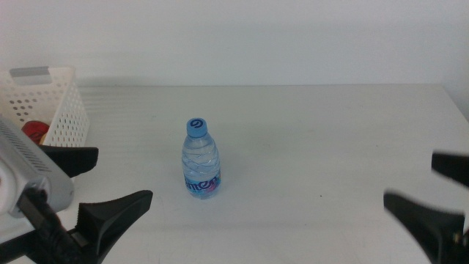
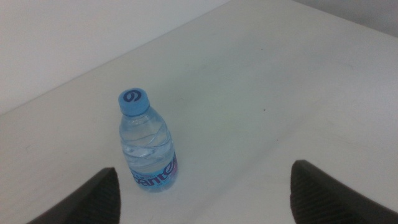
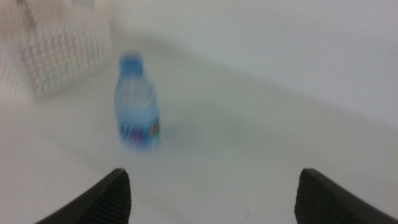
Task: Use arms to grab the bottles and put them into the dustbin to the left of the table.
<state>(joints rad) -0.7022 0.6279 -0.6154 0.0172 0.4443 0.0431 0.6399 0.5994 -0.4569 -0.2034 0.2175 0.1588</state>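
Left pincer (image 1: pixel 91 187): nearest the camera, low at the near left of the bottle; its two dark jaws stand wide apart with nothing between them. In its own wrist view (image 2: pixel 205 193) the bottle stands beyond the jaws, closer to one of them, not touched.
Right pincer (image 1: pixel 440 194): near edge, well to the right of the bottle; jaws spread apart and bare. Its wrist view (image 3: pixel 211 193) is blurred, yet shows the bottle ahead of the jaws and the bin farther off.
Bottle (image 1: pixel 200 159): small, clear, blue cap, blue and pink label low on its body. It stands upright on the surface, between the two pincers, nearer the left one, and a little beyond them, free of both. Also seen at (image 2: pixel 146 144) and, blurred, at (image 3: pixel 136 102).
Surface (image 1: pixel 315 139): plain white, matte, reaching out behind the bottle to a pale wall.
Bin (image 1: pixel 58 110): white perforated basket with a grey tab on its rim, at the far left of the bottle, well apart from it, just beyond the left pincer.
Red item (image 1: pixel 34 132): lies inside the bin, only partly in sight; its kind cannot be told.
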